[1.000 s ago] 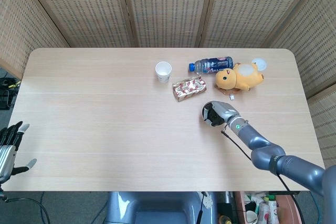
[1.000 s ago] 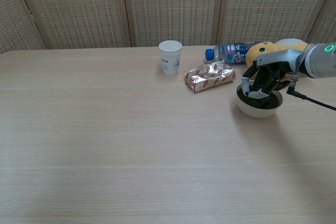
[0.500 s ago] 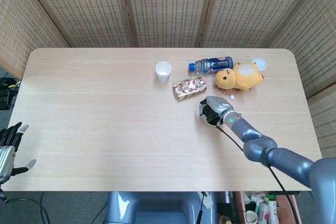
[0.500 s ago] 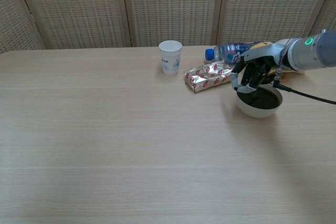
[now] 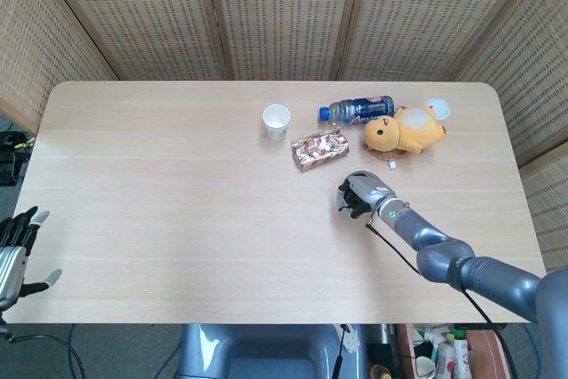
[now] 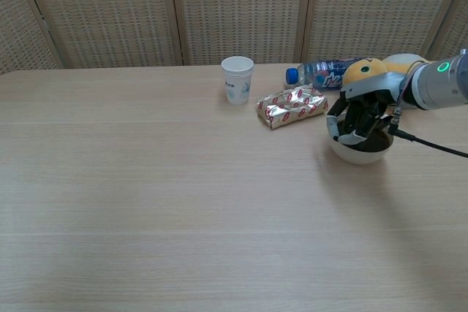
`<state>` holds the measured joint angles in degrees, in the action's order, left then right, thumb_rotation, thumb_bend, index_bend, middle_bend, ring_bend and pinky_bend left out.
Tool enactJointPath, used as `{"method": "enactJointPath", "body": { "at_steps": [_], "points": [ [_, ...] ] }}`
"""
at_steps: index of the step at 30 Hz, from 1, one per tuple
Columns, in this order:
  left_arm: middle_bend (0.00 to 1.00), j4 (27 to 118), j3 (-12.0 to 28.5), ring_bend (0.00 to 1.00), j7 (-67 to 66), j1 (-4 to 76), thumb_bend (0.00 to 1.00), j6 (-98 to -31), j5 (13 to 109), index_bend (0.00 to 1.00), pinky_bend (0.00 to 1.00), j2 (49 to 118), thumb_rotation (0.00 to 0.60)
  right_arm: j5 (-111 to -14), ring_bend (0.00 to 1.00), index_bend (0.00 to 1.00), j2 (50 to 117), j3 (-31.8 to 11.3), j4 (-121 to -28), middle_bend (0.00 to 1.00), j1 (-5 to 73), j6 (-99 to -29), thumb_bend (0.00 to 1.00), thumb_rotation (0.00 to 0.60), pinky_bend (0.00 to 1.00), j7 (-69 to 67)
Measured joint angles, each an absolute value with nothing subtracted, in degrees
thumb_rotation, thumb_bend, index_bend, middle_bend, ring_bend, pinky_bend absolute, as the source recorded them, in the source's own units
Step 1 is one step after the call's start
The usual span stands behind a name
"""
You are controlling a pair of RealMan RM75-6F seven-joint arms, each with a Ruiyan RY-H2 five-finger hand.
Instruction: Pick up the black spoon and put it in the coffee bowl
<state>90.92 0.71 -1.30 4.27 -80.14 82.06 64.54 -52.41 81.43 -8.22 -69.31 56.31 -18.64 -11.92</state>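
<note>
The white coffee bowl (image 6: 358, 153) stands right of the table's middle, with dark liquid inside. My right hand (image 6: 356, 116) hangs directly over it, fingers curled down into the bowl's mouth and covering most of it. In the head view the same right hand (image 5: 362, 193) hides the bowl. The black spoon is on no part of the table; something dark sits within the curled fingers, hard to tell apart from them. My left hand (image 5: 14, 251) hangs off the table's front left corner, fingers spread, holding nothing.
Just behind the bowl lie a foil snack packet (image 6: 292, 106), a blue-capped bottle (image 6: 322, 73) and an orange plush toy (image 6: 365, 71). A white paper cup (image 6: 237, 78) stands left of the packet. A small white lid (image 5: 437, 108) lies at the far right.
My right hand rose out of the bowl toward the foil packet, then came back down over the bowl. The left hand has stayed still.
</note>
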Motion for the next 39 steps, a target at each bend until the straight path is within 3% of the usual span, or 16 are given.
{"method": "enactJointPath", "body": {
  "at_steps": [14,31,39],
  "points": [
    [0.00,91.56,0.53,0.00,-2.13,3.75,0.22,-80.31,81.24,0.00,0.00,64.33,0.600,-50.06,0.94,0.81,85.24,-9.14,-60.90,0.94,59.26,-17.62,0.74,0.600,1.00,-11.34],
    [0.00,90.83,0.60,0.00,-1.23,3.97,0.22,-79.97,81.46,0.00,0.00,64.84,0.600,-50.85,0.94,0.81,82.54,-8.15,-67.61,0.94,58.01,-17.65,0.74,0.600,1.00,-11.20],
    [0.00,90.73,0.60,0.00,-1.21,3.93,0.22,-80.01,81.44,0.00,0.00,64.91,0.600,-50.31,0.94,0.81,82.58,-7.28,-65.30,0.94,57.33,-18.63,0.74,0.600,1.00,-10.96]
  ]
}}
